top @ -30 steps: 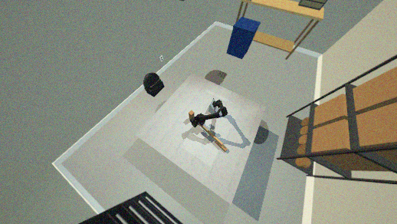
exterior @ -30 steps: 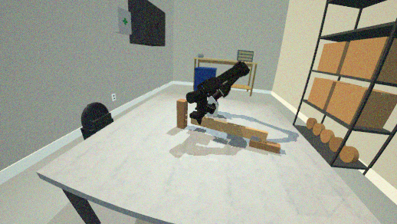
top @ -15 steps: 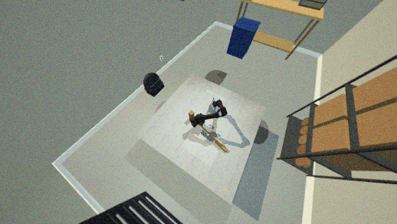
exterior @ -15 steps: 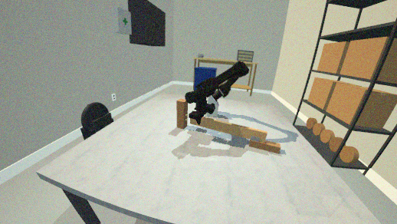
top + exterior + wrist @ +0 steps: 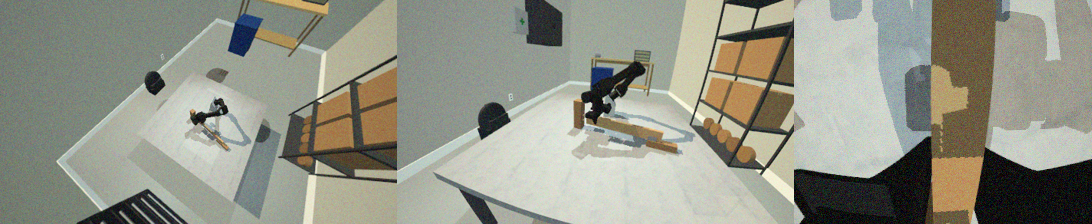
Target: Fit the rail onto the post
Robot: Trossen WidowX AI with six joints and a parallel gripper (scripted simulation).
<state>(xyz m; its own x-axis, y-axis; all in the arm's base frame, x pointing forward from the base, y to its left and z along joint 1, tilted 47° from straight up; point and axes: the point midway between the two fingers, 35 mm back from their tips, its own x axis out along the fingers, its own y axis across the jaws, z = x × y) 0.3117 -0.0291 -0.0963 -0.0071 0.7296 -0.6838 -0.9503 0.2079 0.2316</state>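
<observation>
The wooden post (image 5: 192,112) (image 5: 579,114) stands upright on the table. The long rail (image 5: 215,135) (image 5: 627,127) (image 5: 964,35) runs from beside the post to the low footboard block (image 5: 228,149) (image 5: 661,146), where its far end sits. Its near end is lifted off the table, and the rail looks roughly level. My gripper (image 5: 198,119) (image 5: 592,116) (image 5: 945,142) is shut on the rail near that end, with one black finger on each side of it in the wrist view. The pegs and holes are hidden; I cannot tell whether the rail's end touches the post.
The arm reaches over the table (image 5: 176,126) (image 5: 550,169) from behind the rail. Its shadows fall around the rail. A black chair (image 5: 154,82) (image 5: 493,118) stands beyond the left edge. A shelf rack with boxes (image 5: 333,134) (image 5: 753,92) stands off to the right.
</observation>
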